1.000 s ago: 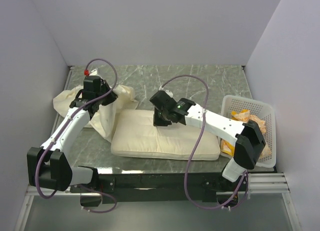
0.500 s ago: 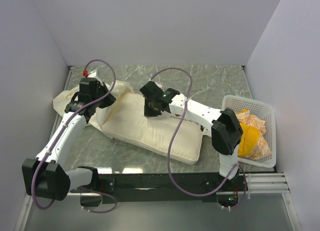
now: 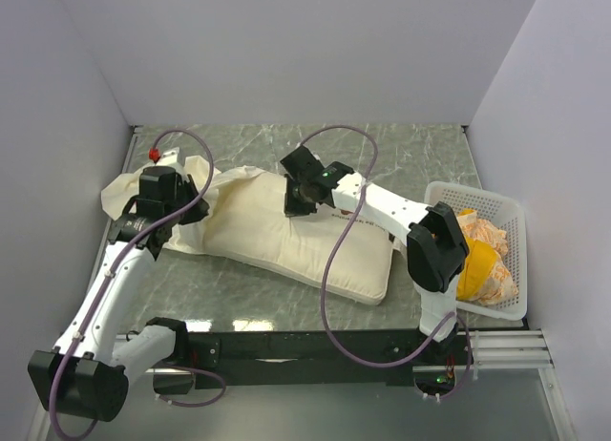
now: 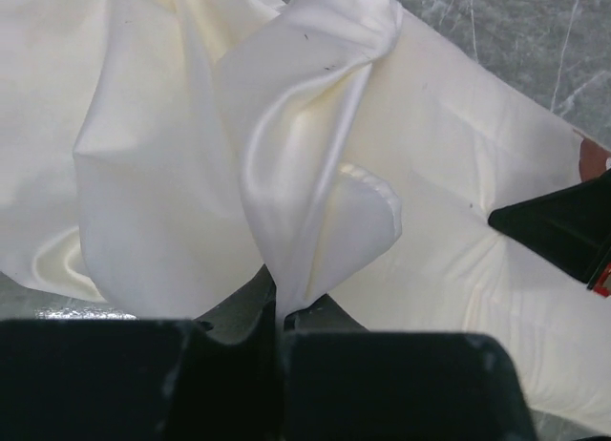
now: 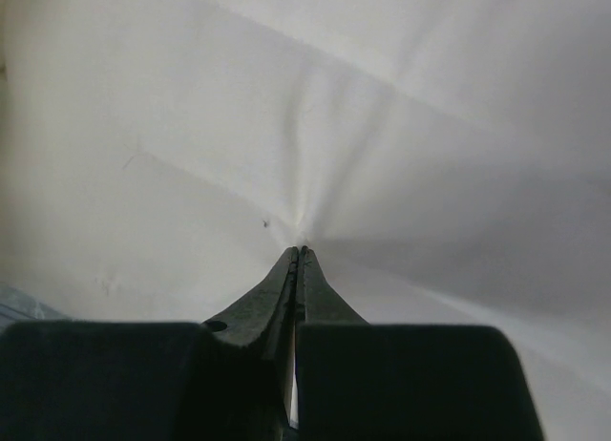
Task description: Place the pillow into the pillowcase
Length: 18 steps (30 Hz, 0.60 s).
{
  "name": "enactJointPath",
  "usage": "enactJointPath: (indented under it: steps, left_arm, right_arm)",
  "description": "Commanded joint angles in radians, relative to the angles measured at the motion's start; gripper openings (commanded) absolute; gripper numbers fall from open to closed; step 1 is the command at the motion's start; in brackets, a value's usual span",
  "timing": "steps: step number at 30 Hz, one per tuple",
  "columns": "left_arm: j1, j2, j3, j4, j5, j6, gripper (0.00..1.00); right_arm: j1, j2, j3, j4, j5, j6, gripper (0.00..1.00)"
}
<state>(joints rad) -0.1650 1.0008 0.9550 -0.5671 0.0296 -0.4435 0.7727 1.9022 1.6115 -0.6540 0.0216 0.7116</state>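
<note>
Seen from above, both arm bases sit at the 6 o'clock edge of the green-veined marble table [image 3: 420, 164]. Just beyond them, at 3 o'clock, a white plastic lattice basket [image 3: 477, 195] holds orange and yellow packets [image 3: 477, 269]. Beside it, the puffy rectangular cream cushion, the pillow [image 3: 305, 250], lies flat and diagonal across the table's centre. Its near corner points toward 5 o'clock and its far end toward 10 o'clock. The right gripper [image 5: 300, 258] stands over the far half of the pillow. Its jaws are pressed together on a small pinch of the cushion's cover, and creases radiate from the tips. At 9 o'clock the left gripper [image 4: 280, 309] is closed on a narrow fold of the large, limp, plain cream fabric sack, the pillowcase [image 3: 129, 188]. The pillowcase lies crumpled from the 9 o'clock edge toward the pillow's far end and touches it there. Whether that end lies inside the sack's mouth cannot be told, since cream fabric overlaps cream fabric.
</note>
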Motion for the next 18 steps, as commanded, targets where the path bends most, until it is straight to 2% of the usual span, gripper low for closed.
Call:
enactJointPath:
  steps: [1, 10, 13, 18]
  left_arm:
    - [0.004, -0.028, -0.010, -0.023, 0.024, 0.042, 0.07]
    - [0.004, -0.059, -0.016, -0.063, 0.081, 0.063, 0.13]
    - [0.004, -0.071, -0.021, -0.057, 0.151, 0.055, 0.20]
    - [0.004, -0.047, -0.012, 0.034, 0.308, -0.020, 0.16]
  right_arm:
    - [-0.024, -0.063, 0.060, 0.034, 0.018, -0.020, 0.00]
    - [-0.049, -0.042, 0.100, 0.030, -0.005, 0.006, 0.00]
    - [-0.047, -0.031, 0.125, 0.027, -0.011, 0.025, 0.00]
    - [-0.001, -0.032, 0.084, 0.071, 0.027, 0.058, 0.00]
